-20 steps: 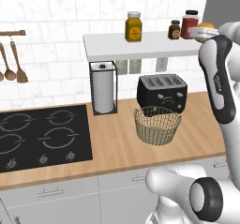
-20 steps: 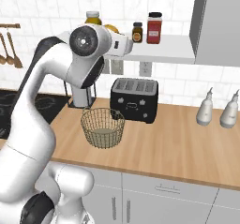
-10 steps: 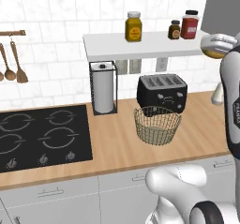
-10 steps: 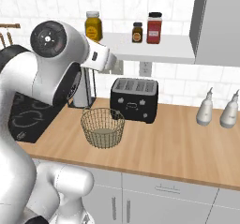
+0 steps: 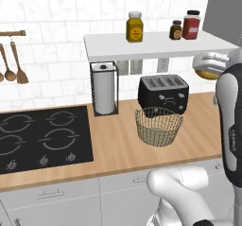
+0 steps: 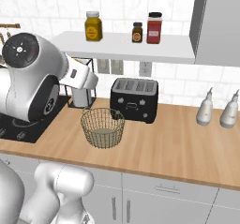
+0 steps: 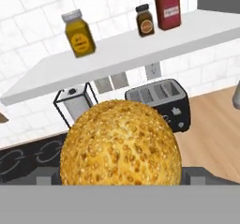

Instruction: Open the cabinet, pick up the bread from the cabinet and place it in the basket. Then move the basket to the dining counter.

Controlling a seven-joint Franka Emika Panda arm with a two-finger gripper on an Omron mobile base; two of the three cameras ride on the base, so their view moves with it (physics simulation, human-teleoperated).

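Between the pincer's (image 7: 121, 183) two dark finger tips (image 7: 46, 177), set as wide apart as they go, sits the bread (image 7: 121, 143), a round golden bun speckled with seeds, gripped on both sides and held up close to the hand camera. From the left base view the same bun shows as a yellow-orange lump under the white hand, high at the right edge of the scene, level with the underside of the white wall shelf (image 5: 156, 49) and well above the worktop.

Below and to the left of the hand, the wire basket (image 5: 158, 126) stands upright on the wooden worktop (image 6: 178, 145), nothing in it but its mesh. Just behind it sits a black four-slot toaster (image 6: 135, 99), and to the left of that a paper towel roll in a black frame (image 5: 104, 88). A black hob (image 5: 42, 137) takes up the worktop's left end, with wooden spoons (image 5: 13, 63) hanging from a rail on the tiled wall above.

On the shelf stand a yellow jar (image 6: 93, 26), a small dark jar (image 6: 137, 32) and a red jar (image 6: 154, 28). At the shelf's right end hangs the dark grey cabinet (image 6: 218, 21); whether its door is open I cannot tell. Two white bottles (image 6: 218, 109) stand on the worktop beneath it.
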